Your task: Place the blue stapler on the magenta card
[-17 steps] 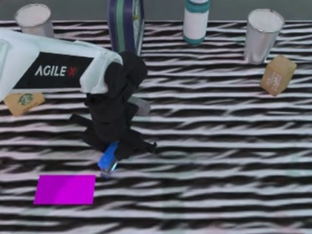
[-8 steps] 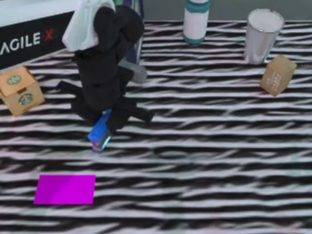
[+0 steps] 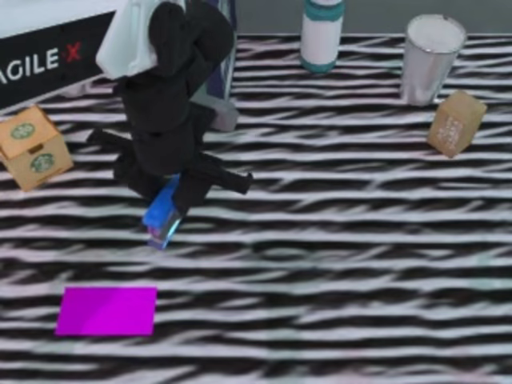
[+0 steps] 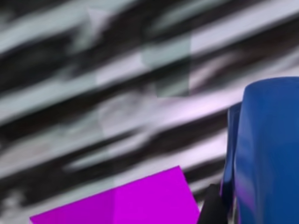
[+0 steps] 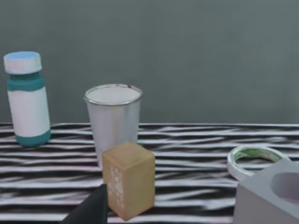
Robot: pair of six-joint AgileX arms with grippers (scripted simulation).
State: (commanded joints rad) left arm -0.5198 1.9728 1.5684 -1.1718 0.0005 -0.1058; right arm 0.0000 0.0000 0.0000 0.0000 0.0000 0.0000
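Table (image 3: 360,264) w/ black-and-white zebra stripes fills the top view, grey wall behind in the right wrist view. Nearest me, front left: the magenta card (image 3: 106,311) lies flat, nothing on it. Just beyond it, and apart from it, the blue stapler (image 3: 163,216) is pinched in my left gripper (image 3: 170,210), jaws pressed on its sides, one end sticking out toward the card; it looks lifted off the table. Left wrist view backs that up: stapler (image 4: 266,154) big in frame, a dark finger (image 4: 212,210) against its side, card corner (image 4: 126,203) on the stripes below. Left arm reaches in from the top view's upper left, white housing w/ AgileX lettering. Left edge, mid-depth: tan box (image 3: 32,146) w/ green round logos. Right side: second tan box (image 3: 456,122), tilted, w/ a shiny metal cup (image 3: 430,58) just behind it. Back row, centre: white bottle w/ teal bands (image 3: 322,32); a dark blue and green striped case (image 3: 224,40) is mostly hidden by the arm. Right arm doesn't show in the top view; its wrist cam sees the box (image 5: 128,179), cup (image 5: 113,121), bottle (image 5: 27,98), a roll of tape (image 5: 254,161) and a grey block (image 5: 268,196). Only a dark sliver of the right gripper (image 5: 88,210) shows, can't tell its state.
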